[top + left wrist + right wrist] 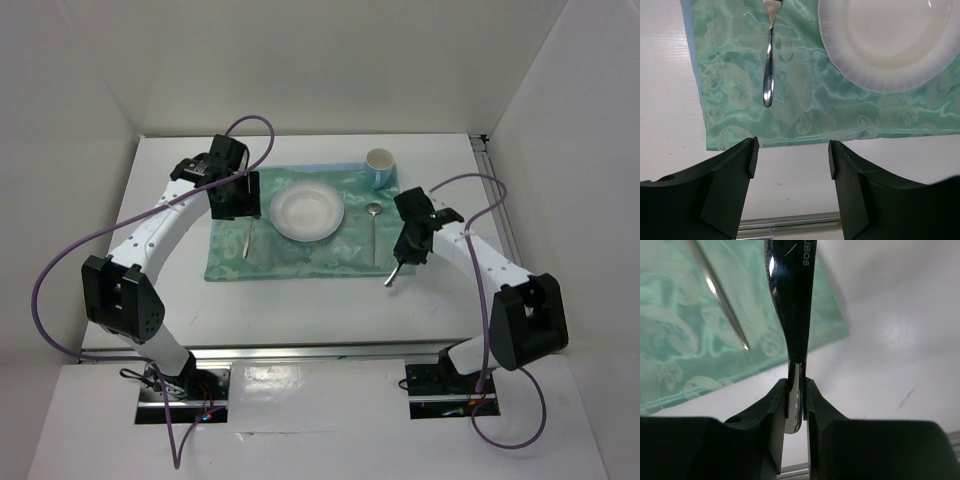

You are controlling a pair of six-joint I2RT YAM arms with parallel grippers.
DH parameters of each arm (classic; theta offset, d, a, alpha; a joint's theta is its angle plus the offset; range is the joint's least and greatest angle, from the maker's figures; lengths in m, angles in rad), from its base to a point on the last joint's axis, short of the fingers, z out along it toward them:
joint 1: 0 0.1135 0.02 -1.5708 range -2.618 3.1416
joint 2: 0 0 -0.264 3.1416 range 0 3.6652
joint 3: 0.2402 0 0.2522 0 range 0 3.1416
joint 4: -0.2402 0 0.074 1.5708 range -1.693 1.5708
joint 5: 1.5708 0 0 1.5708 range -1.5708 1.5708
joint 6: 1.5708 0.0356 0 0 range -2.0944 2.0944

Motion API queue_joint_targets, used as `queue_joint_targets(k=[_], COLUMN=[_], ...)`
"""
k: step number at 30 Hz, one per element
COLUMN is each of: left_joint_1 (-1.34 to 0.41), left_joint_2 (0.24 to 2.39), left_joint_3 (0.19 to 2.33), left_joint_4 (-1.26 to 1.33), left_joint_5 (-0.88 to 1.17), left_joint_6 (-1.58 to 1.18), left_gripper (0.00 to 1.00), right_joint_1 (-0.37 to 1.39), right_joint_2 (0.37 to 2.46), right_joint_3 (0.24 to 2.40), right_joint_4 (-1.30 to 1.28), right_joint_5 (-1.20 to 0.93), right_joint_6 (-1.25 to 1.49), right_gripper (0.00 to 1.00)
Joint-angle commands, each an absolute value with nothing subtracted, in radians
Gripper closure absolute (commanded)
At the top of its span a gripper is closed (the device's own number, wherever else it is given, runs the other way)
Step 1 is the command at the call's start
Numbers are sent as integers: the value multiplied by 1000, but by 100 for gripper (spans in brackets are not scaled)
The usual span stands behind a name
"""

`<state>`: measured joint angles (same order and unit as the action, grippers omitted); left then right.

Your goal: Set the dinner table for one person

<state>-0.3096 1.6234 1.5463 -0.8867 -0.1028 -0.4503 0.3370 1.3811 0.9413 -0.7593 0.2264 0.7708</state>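
Right fingers pinch a knife at the placemat's right corner; left fingers gape wide near its left edge

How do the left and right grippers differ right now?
The left gripper is open and empty; the right gripper is shut on a utensil. The left gripper hovers near the fork; the right gripper is by the placemat's right edge. Both are black.

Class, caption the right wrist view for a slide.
Right gripper pinching a metal utensil near the green placemat, where a spoon lies.
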Motion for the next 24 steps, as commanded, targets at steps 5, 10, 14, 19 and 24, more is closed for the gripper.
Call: queue_joint_targets(k=[5,10,14,19,24], left_joint_1=[-313,-313,-313,-313,-313], left_joint_2=[1611,1601,1592,1592,1592], left_joint_3=[1557,1566,1566,1566,1566], left_joint_4=[-870,-879,-879,-888,-888], left_joint_5=[-116,-129,-129,-129,-129], left_joint_6=[-454,-454,-454,-454,-454], left_gripper=[25,25,25,25,25], right_joint_1=[335,315,304,304,304], right_joint_2=[1669,1827,1916,1985,1999], right_joint_3=[1256,1380,1436,1479,1503], right_joint_4=[-669,-652,-629,-638,-650], right_joint_5=[200,172,181,207,207], right_joint_6=[373,296,287,268,278], right_gripper=[93,92,90,84,56])
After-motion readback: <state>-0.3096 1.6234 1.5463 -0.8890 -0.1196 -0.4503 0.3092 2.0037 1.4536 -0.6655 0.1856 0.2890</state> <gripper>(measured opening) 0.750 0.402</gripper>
